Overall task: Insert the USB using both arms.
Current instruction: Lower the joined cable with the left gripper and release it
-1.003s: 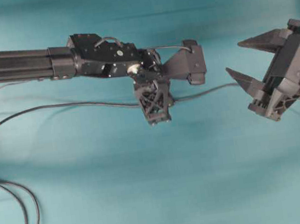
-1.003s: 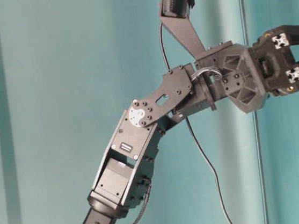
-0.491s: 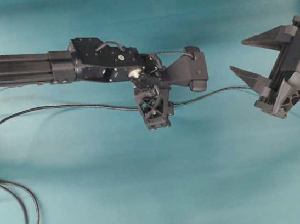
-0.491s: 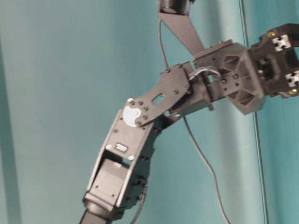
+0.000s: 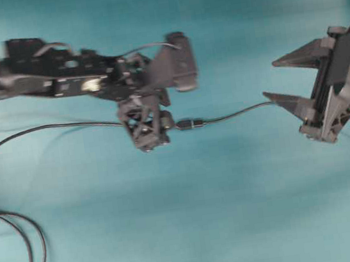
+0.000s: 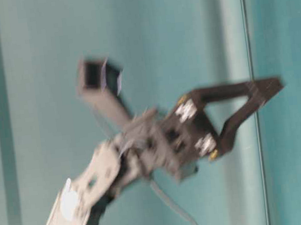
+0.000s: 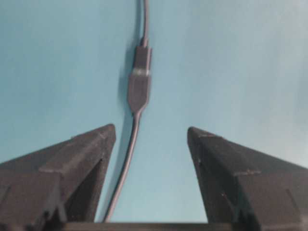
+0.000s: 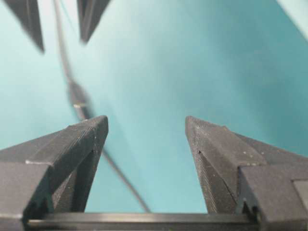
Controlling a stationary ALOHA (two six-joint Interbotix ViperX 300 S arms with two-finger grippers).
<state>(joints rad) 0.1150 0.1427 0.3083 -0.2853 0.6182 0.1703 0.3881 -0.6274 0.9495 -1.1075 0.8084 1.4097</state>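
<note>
The USB connector (image 5: 190,124) lies on the teal cloth, its two dark halves butted together in one line of black cable (image 5: 58,126). In the left wrist view the USB connector (image 7: 139,82) sits just beyond the fingertips, and the cable (image 7: 126,163) runs back between them untouched. My left gripper (image 5: 163,125) (image 7: 150,130) is open, just left of the connector, and blurred by motion. My right gripper (image 5: 270,81) (image 8: 146,120) hangs open at the right, its lower fingertip near the cable. Its view shows the connector (image 8: 77,98) ahead.
A loop of black cable (image 5: 30,250) lies at the lower left of the cloth. A thin vertical line (image 6: 245,25) crosses the right of the table-level view. The left arm (image 6: 93,184) there is heavily blurred.
My left gripper has opened and let go of the cable, and its arm has drawn back to the left, uncovering the joined connector. The right gripper stays open and has barely shifted.
</note>
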